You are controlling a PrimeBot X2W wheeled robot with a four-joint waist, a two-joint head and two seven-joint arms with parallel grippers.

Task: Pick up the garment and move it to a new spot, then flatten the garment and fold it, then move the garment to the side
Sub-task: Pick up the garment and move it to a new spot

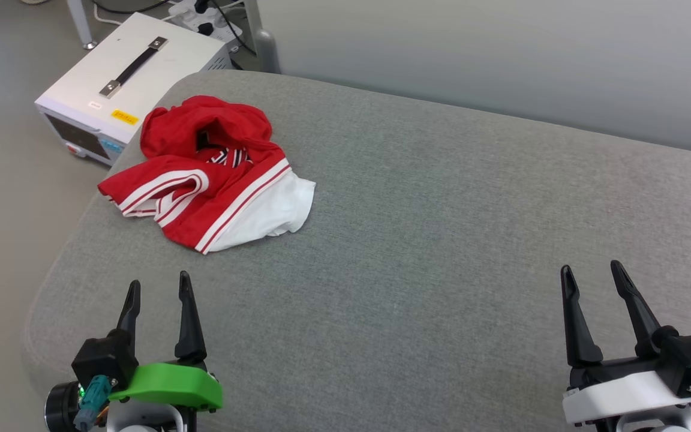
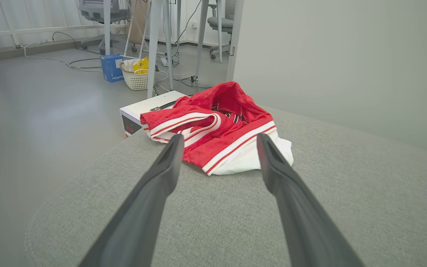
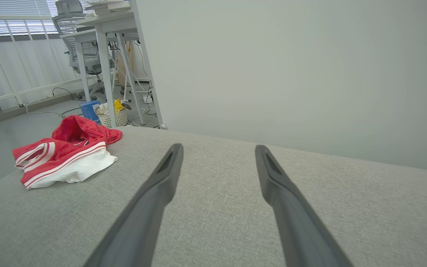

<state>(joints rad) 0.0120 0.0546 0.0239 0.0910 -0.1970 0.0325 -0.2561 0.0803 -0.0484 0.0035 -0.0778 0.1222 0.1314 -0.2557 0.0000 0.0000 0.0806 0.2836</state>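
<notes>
The garment (image 1: pixel 213 174) lies crumpled in a heap at the far left corner of the grey cushioned surface (image 1: pixel 417 240): red cloth, white part, red-and-white striped trim. Its heap fills the middle of the left wrist view (image 2: pixel 221 126) and sits at the left of the right wrist view (image 3: pixel 65 155). My left gripper (image 1: pixel 159 288) is open near the front left edge, pointing at the garment, short of it and empty (image 2: pixel 217 142). At the front right, my right gripper (image 1: pixel 591 273) stands open and empty over bare surface (image 3: pixel 217 152).
A white box-shaped device with a black handle (image 1: pixel 129 78) stands on the floor just beyond the surface's far left corner. A grey wall (image 1: pixel 501 54) runs behind the surface. Desk legs, cables, a white basket (image 2: pixel 135 78) and a blue box (image 2: pixel 111 68) are on the floor farther off.
</notes>
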